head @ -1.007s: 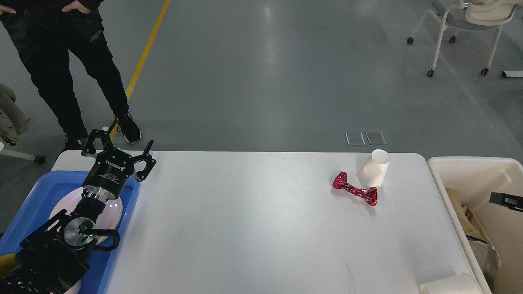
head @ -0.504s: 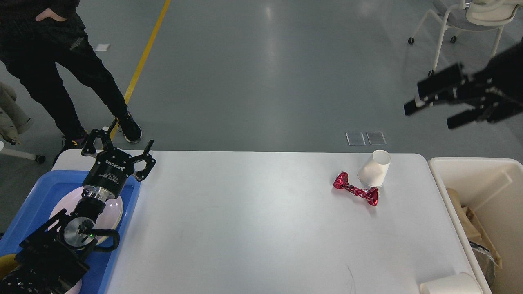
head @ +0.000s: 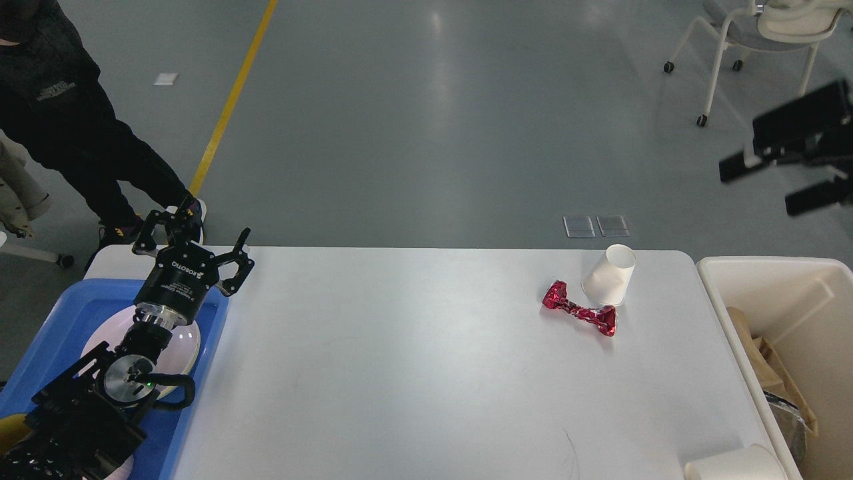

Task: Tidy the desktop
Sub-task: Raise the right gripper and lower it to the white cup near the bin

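So the desktop (head: 413,360) fills the near middle of the view, white and mostly bare. What's left on it sits at the far right: a white paper cup (head: 610,275) upside down and leaning, with a crumpled red foil wrapper (head: 578,309) touching its base on the near-left side. There's also a white roll (head: 733,465) poking in at the near right corner.

Off the right edge is the cream bin (head: 773,280) with some brown paper in it. On the left, a blue tray (head: 40,347) holds a white plate (head: 183,347), and the left gripper (head: 196,241) hangs over its far end, fingers spread, empty. The right gripper (head: 760,183) is up high at the far right, two prongs apart, holding nothing.

My guess: it's between pickups. Next it needs the right arm down onto the wrapper or cup, then over to the bin.
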Motion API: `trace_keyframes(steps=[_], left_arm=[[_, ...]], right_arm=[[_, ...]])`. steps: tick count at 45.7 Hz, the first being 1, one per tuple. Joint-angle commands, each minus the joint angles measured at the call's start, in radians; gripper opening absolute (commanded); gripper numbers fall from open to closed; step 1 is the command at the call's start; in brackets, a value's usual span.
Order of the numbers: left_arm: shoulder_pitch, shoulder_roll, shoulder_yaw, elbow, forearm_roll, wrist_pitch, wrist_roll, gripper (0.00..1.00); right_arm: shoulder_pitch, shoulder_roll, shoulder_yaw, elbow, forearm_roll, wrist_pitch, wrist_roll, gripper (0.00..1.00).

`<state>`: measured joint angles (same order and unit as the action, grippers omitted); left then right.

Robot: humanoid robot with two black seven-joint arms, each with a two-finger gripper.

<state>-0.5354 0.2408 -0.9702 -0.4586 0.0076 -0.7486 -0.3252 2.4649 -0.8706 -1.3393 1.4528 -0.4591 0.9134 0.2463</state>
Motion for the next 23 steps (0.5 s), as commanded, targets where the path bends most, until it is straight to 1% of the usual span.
trace_keyframes(steps=[1, 3, 5, 9, 14, 20, 23], left_arm=[[0.000, 0.000, 0.001, 0.000, 0.000, 0.000, 0.000, 1.00], [0.000, 0.000, -0.001, 0.000, 0.000, -0.002, 0.000, 1.00], [0.000, 0.000, -0.001, 0.000, 0.000, 0.000, 0.000, 1.00], [0.000, 0.000, -0.001, 0.000, 0.000, 0.000, 0.000, 1.00], [0.000, 0.000, 0.001, 0.000, 0.000, 0.000, 0.000, 1.00], [0.000, 0.000, 0.001, 0.000, 0.000, 0.000, 0.000, 1.00], [0.000, 0.000, 0.001, 0.000, 0.000, 0.000, 0.000, 1.00]], right_arm=[[-0.404, -0.005, -0.048, 0.015, 0.026, -0.331, -0.050, 1.00], [-0.547, 0.004, -0.040, 0.014, 0.083, -0.451, -0.076, 1.00], [-0.670, 0.019, -0.015, 0.006, 0.170, -0.542, -0.096, 1.00], [-0.858, 0.068, 0.066, -0.002, 0.327, -0.674, -0.104, 1.00], [-0.997, 0.087, 0.147, -0.002, 0.401, -0.735, -0.107, 1.00], [-1.067, 0.096, 0.202, -0.009, 0.424, -0.798, -0.139, 1.00], [-1.110, 0.096, 0.229, -0.006, 0.467, -0.843, -0.140, 1.00]])
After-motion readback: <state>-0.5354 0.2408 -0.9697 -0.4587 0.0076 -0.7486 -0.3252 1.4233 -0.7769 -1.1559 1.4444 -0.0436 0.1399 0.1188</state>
